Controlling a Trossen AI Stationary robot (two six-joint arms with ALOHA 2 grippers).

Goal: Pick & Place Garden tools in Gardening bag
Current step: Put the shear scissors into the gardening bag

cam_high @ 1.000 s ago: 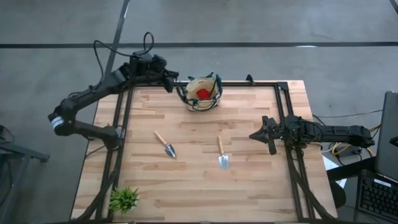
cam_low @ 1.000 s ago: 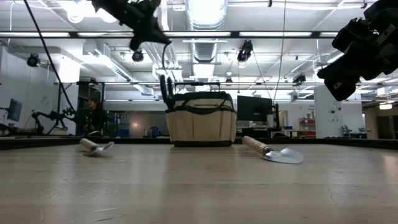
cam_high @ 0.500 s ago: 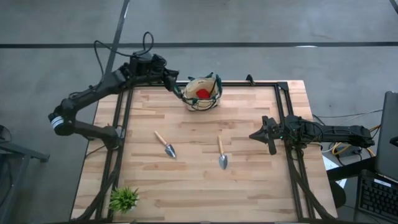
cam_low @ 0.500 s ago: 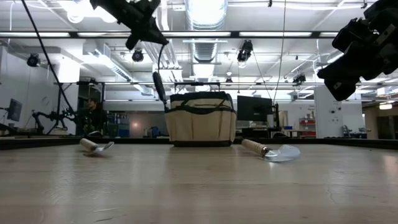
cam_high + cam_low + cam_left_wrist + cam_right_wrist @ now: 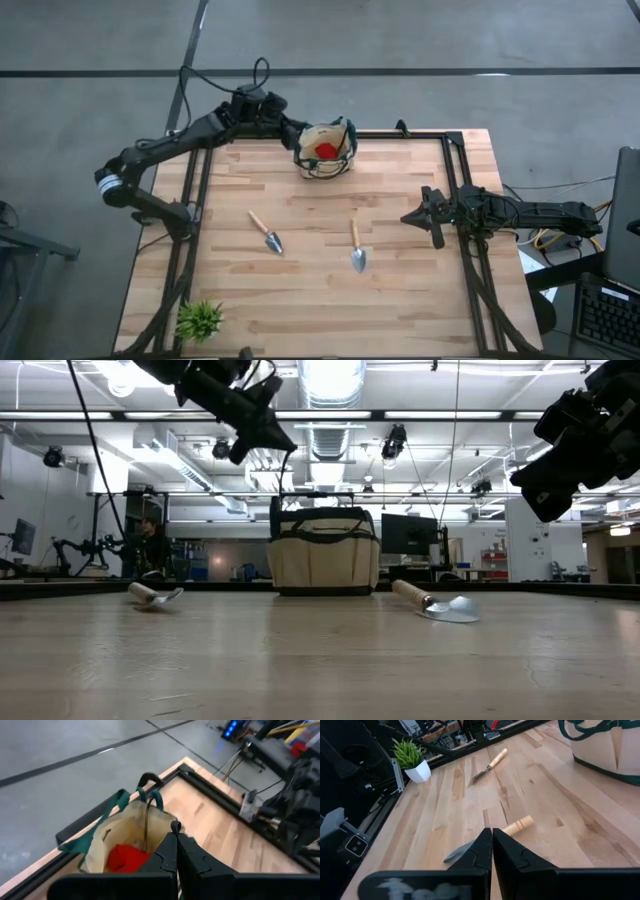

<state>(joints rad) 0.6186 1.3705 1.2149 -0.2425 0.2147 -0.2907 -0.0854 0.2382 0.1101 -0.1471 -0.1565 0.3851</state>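
Over the table's [image 5: 300,215] far edge, the left tool [image 5: 291,131], fingers closed, reaches to the gardening bag [image 5: 327,150].

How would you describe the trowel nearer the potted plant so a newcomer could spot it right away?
On the wooden table, look toward the left arm's side, between the bag and the corner plant. That trowel lies slanted, whereas the other trowel lies nearly straight, closer to the right gripper.

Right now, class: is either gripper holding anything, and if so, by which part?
The gardening bag is held by its handle. The left gripper is shut on that handle above the gardening bag. The right gripper is shut and empty; both trowels lie on the table.
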